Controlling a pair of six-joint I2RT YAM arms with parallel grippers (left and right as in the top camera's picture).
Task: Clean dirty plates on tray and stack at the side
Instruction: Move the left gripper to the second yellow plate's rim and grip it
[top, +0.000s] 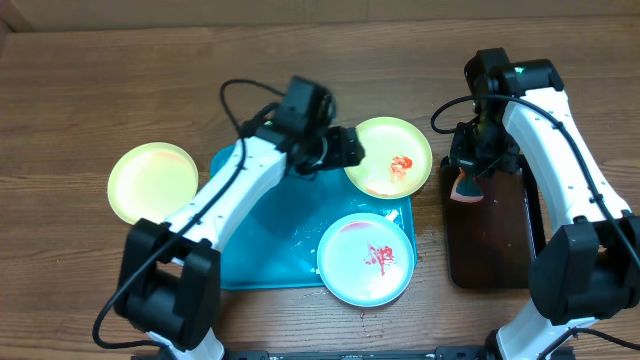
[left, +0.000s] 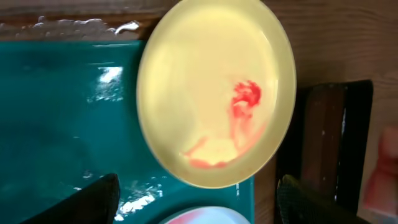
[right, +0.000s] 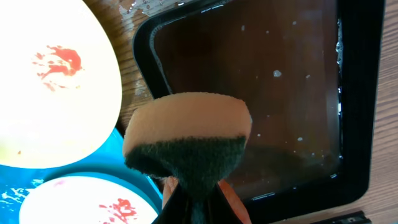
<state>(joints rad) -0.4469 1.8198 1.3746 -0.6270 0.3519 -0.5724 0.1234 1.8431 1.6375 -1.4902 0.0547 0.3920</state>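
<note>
Wet turquoise tray on wooden table

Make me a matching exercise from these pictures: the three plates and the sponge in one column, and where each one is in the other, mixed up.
1. yellow plate
2. light blue plate
3. light green plate
4. sponge

A. on the table, left of the turquoise tray
B. in the right claw, above the dark tray
C. turquoise tray's near right corner
D. turquoise tray's far right corner

Pairs: 1-D, 2-C, 3-A, 4-B
</note>
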